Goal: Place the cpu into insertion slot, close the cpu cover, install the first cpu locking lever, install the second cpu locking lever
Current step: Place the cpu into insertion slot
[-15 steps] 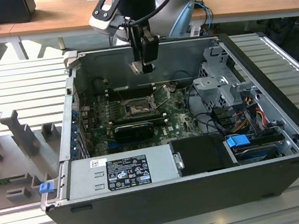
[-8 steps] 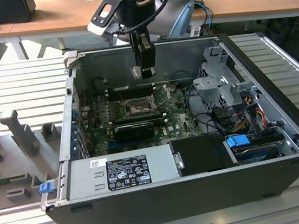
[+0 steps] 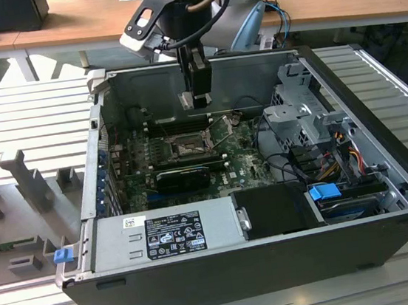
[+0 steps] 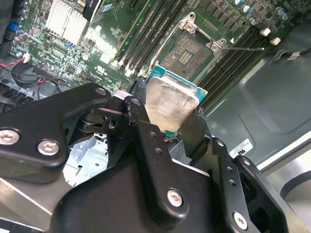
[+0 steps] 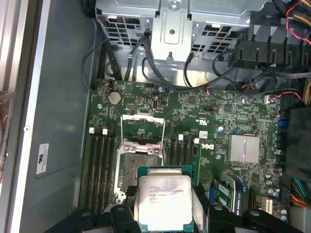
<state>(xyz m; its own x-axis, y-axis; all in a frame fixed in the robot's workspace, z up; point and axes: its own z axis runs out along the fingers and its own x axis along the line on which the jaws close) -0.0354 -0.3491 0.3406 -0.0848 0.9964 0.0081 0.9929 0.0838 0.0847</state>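
Chip (image 5: 163, 201) pinched by its edges in my fingers (image 4: 198, 133), near the open socket (image 5: 131, 167).
Light, stiff, fragile I reckon; edges are the only safe hold.

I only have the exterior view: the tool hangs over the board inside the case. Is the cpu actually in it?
Observer: Yes. In the first wrist view the tool grips the cpu by two opposite edges, metal top toward the camera.
Operator: Is the insertion slot free?
Observer: In that view the insertion slot is bare, contacts showing, nothing seated.
Operator: And the cover?
Observer: The cpu cover stands swung open off the slot, not over the contacts.
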